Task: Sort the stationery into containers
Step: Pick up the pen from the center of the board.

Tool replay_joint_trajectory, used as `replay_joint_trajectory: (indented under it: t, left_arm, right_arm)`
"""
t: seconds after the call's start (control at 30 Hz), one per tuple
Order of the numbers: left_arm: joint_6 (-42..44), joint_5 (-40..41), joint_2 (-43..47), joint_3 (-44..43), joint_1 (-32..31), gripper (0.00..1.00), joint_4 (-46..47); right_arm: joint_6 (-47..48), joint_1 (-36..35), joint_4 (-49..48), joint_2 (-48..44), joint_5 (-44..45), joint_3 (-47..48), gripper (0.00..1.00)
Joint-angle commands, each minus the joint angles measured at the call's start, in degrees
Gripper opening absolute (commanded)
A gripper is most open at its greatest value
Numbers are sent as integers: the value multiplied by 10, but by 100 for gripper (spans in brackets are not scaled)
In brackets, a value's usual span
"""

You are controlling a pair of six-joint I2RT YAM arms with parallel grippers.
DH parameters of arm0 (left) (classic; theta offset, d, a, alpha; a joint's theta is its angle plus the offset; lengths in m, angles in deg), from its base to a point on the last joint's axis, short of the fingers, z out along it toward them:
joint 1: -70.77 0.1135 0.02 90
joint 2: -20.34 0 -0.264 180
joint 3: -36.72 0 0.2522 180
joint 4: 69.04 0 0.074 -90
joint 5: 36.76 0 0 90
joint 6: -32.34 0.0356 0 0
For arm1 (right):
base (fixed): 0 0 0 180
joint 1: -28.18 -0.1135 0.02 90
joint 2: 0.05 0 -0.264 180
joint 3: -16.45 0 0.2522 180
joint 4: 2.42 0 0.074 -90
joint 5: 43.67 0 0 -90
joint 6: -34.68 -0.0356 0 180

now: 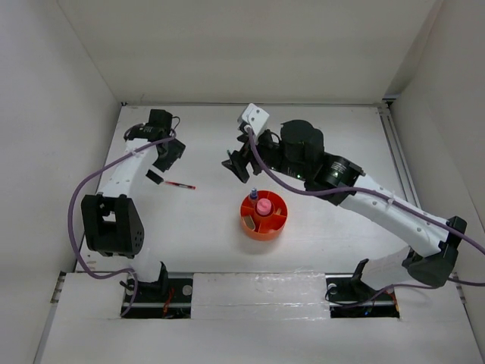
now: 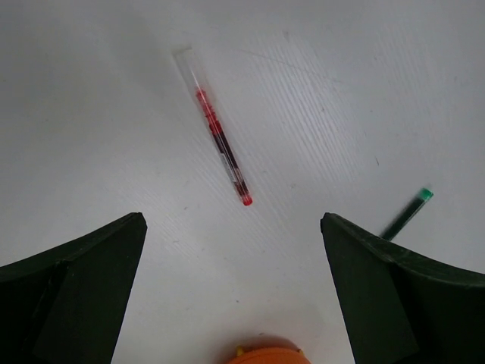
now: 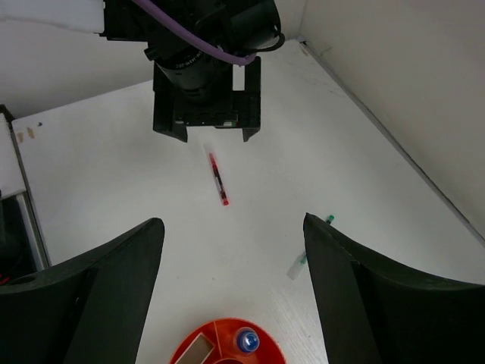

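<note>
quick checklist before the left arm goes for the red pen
1. left gripper wide open and empty: ok
2. red pen lying free, ahead of the gap between the fingers: ok
3. right gripper open, empty, apart from that pen: ok
4. orange organiser has a free compartment for a pen: cannot tell
5. green-tipped pen fully in view: not ok, partly behind a finger

tray [image 1: 267, 233]: orange | tube [image 1: 264, 206] at tray centre: pink | bottle [image 3: 245, 339] in tray: blue cap | pen [image 2: 220, 144] left of tray: red, clear barrel | second pen [image 2: 406, 213]: dark, green tip | table [image 1: 197, 227]: white
</note>
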Motion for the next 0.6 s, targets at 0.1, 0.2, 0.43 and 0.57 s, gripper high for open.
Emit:
replay_joint_trajectory:
  t: [0.1,0.2,0.43,0.57]
  left_arm:
    - [-68,-3,-2,7,19,100,-15]
    - [-85,9,-35,-22,19,100,-42]
    - [-99,46,-84,-93,19,100,-91]
    - [-81,52,-84,-99,19,100,-91]
  right_arm:
    - [-14,41,61,-6,-108,11,80]
    - [-19,58,86,-6,-130,10,80]
    - [-44,103,59,-40,-170,-59,80]
    - [-73,124,17,-37,-181,-78,80]
